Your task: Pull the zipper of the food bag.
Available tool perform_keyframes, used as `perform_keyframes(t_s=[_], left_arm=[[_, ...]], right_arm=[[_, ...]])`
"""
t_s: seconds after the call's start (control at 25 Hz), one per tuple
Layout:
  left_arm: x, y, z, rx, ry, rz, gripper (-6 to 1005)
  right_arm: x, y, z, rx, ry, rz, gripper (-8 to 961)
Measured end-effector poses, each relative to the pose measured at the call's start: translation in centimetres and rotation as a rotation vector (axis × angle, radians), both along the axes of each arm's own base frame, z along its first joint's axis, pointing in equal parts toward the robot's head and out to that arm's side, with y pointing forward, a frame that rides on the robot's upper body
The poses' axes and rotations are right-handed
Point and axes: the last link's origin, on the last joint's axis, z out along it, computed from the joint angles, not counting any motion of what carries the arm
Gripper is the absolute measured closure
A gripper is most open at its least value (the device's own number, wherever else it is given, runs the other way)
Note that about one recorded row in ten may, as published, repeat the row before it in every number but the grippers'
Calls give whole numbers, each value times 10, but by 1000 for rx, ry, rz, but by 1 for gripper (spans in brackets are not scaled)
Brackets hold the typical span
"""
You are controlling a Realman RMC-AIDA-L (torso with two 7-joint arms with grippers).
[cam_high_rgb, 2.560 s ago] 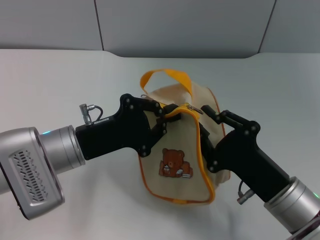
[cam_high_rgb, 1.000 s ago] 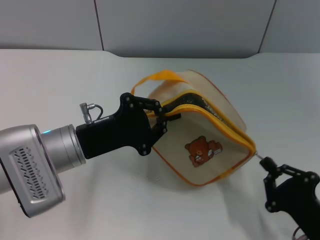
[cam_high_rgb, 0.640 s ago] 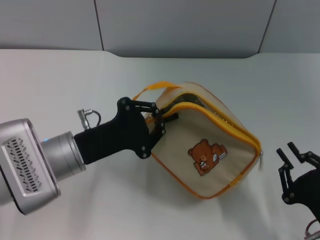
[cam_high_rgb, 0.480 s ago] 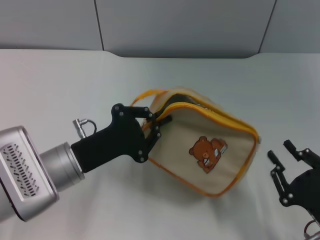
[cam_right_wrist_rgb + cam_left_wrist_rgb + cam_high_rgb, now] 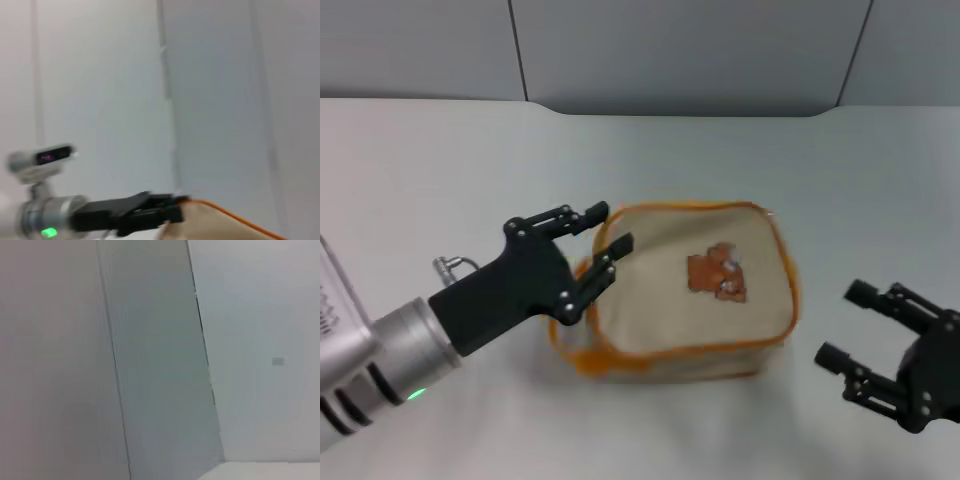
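One boxy beige fabric food bag (image 5: 685,300) with orange-yellow piping lies flat on the white table (image 5: 440,170), about midway between the table's left and right edges and nearer the near edge than the far one. Its broad face is turned up, and one small brown bear picture (image 5: 715,272) shows on that face, toward the bag's far right part. The orange-yellow zipper (image 5: 670,352) band runs around the bag's edge and is seen best along the near side and the left corner; whether it is open or closed there cannot be told, and the metal pull tab cannot be made out.

Two black pincers are in view. The left pincer (image 5: 592,240) sits at the bag's left far corner with its fingers spread apart, one finger above the corner and the other against the bag's left edge, gripping nothing. The right pincer (image 5: 848,325) hovers near the table's near right corner, well apart from the bag, its two fingers spread wide and empty.

In the right wrist view the bag's beige top (image 5: 220,225) and the left pincer (image 5: 175,212) beside it appear against a grey wall.
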Motion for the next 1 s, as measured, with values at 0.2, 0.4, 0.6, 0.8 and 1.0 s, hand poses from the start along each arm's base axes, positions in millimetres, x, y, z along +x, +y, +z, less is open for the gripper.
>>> perform_keyframes(t_s=[0.2, 0.4, 0.6, 0.8, 1.0], left_arm=[[-10, -8, 17, -68, -31, 3, 647], [-6, -26, 31, -221, -5, -116, 465], [-8, -38, 32, -352, 47, -142, 228], [-14, -45, 29, -409, 91, -139, 211], [-15, -47, 26, -418, 101, -139, 194]], right_arm=[[-10, 15, -1, -149, -32, 57, 269], [-19, 25, -5, -260, -62, 96, 220], [-24, 30, -6, -315, -82, 120, 205], [-26, 32, -7, -343, -97, 127, 205], [-26, 34, -8, -360, -103, 116, 205]])
